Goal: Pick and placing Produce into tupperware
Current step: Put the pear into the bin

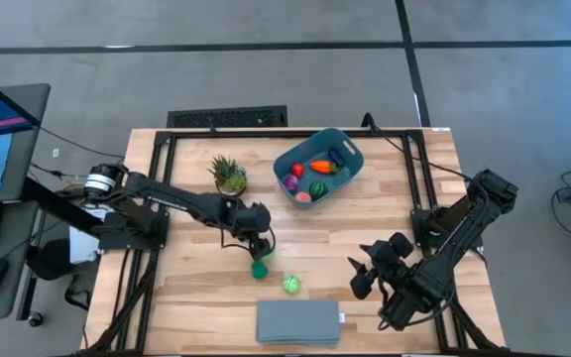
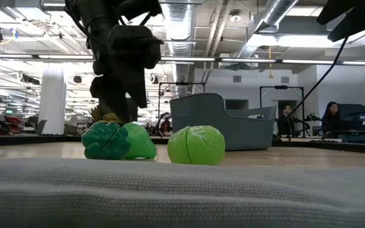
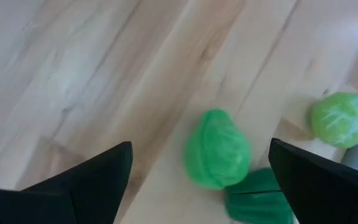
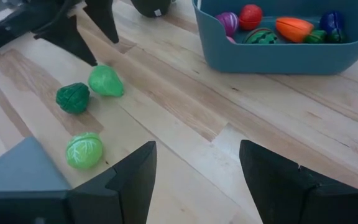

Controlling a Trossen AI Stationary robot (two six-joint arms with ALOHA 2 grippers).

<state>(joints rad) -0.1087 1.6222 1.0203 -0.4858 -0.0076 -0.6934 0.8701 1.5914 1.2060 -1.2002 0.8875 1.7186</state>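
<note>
Three green toys lie on the wooden table: a light green pear-shaped one [image 3: 217, 149], a dark green one [image 3: 257, 200] touching it, and a pale green cabbage [image 3: 344, 118] a little apart. My left gripper [image 1: 256, 243] hovers open just above the pear-shaped toy, a finger on either side of it and clear of it. The teal tupperware bin [image 1: 317, 166] stands toward the far edge and holds several toys, among them an orange carrot [image 4: 294, 27]. My right gripper [image 1: 365, 270] waits open near the table's right near side.
A spiky potted plant [image 1: 229, 175] stands left of the bin. A flat grey-blue slab [image 1: 298, 322] lies at the near edge, close to the cabbage [image 1: 292, 285]. Bare wood stretches between the green toys and the bin. People sit in the room beyond the table.
</note>
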